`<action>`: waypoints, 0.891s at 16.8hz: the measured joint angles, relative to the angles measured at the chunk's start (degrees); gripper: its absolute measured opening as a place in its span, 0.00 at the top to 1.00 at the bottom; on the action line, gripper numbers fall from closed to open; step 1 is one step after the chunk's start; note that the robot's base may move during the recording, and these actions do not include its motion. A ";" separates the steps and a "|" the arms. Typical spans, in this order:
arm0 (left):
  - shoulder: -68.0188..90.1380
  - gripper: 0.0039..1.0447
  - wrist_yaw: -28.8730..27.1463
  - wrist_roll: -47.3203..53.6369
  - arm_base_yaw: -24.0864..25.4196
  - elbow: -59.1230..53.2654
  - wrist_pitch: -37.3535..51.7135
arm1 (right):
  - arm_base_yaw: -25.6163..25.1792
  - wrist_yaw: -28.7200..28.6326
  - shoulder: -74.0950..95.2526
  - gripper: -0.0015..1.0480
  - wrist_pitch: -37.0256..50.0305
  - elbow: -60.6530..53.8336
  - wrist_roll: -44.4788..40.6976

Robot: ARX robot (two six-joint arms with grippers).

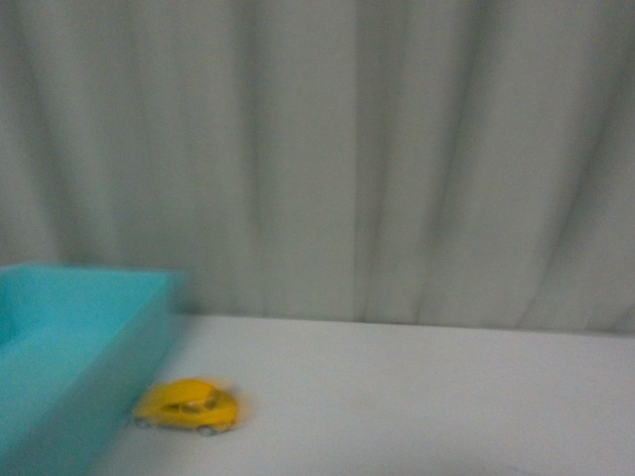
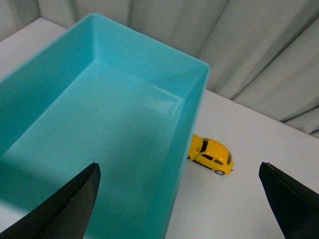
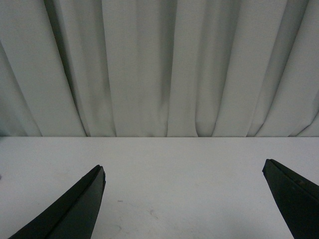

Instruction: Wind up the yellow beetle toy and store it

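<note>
The beetle (image 1: 187,407) sits lower left in the front view, just beside the bin (image 1: 60,337), while the left gripper (image 2: 178,169) and right gripper (image 3: 184,167) gape empty.

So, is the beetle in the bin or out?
Out. The yellow beetle toy sits on its wheels on the table, beside the outer wall of the turquoise bin.

My front view is dim and blurred all over, smearing the small glossy yellow toy car (image 1: 189,407). My wrist views are sharper, evenly lit; pale glare marks the inner wall of the turquoise plastic box (image 2: 139,69).
</note>
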 joint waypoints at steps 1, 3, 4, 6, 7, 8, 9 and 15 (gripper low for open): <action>5.55 0.06 0.22 0.72 -0.50 2.12 3.02 | 0.00 0.04 0.00 0.06 -0.07 0.00 -0.02; 16.87 0.06 0.79 3.04 -1.51 7.34 7.19 | 0.00 -0.02 0.09 0.06 -0.15 0.00 -0.02; 24.00 0.06 0.68 5.40 -2.75 11.91 8.68 | 0.00 -0.02 0.07 0.06 -0.07 0.00 0.00; 33.14 0.06 2.03 11.82 -5.55 20.63 9.38 | 0.00 -0.02 0.07 0.06 -0.09 0.00 0.00; 37.16 0.06 3.02 15.43 -6.51 25.27 9.22 | 0.00 0.00 0.07 0.06 -0.09 0.00 0.00; 40.96 0.06 4.00 20.15 -7.10 29.88 7.96 | 0.00 -0.02 0.07 0.06 -0.09 0.00 -0.02; 45.42 0.06 4.61 26.49 -7.45 35.15 5.44 | 0.00 0.00 0.07 0.06 -0.09 0.00 -0.02; 59.30 0.06 12.44 55.74 -11.04 52.89 -10.56 | 0.00 -0.02 0.07 0.06 -0.09 0.00 0.00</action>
